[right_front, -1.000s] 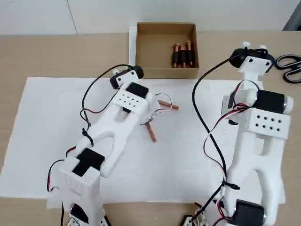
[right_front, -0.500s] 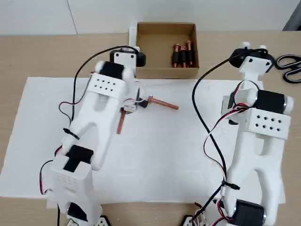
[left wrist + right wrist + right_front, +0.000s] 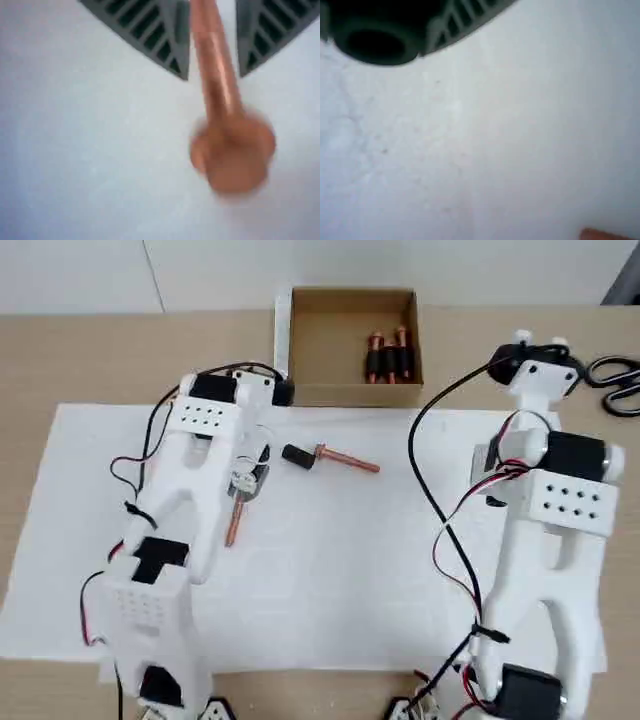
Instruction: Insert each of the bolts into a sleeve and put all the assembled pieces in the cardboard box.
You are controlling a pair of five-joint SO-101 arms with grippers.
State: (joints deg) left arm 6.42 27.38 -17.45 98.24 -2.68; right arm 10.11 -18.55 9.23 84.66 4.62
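My left gripper [image 3: 243,488] is shut on a copper bolt [image 3: 234,522], held over the white sheet left of centre. In the left wrist view the bolt [image 3: 220,100] runs out between the ribbed fingers [image 3: 150,35] with its head away from them. A second copper bolt [image 3: 350,460] lies on the sheet below the cardboard box [image 3: 330,340], with a black sleeve [image 3: 297,455] touching its head end. Three assembled pieces [image 3: 390,358] lie in the box. In the right wrist view a black sleeve [image 3: 375,42] sits beside a ribbed finger [image 3: 465,15] of my right gripper, low over the sheet.
A white paper sheet [image 3: 330,580] covers the middle of the wooden table. Scissors [image 3: 615,380] lie at the far right edge. Black cables loop from the right arm [image 3: 560,500] across the sheet's right side. A copper tip [image 3: 605,234] shows at the right wrist view's edge.
My left arm has swung left and back from the sheet's centre, carrying the bolt. The sleeve and second bolt it had covered now show. The right arm has kept still.
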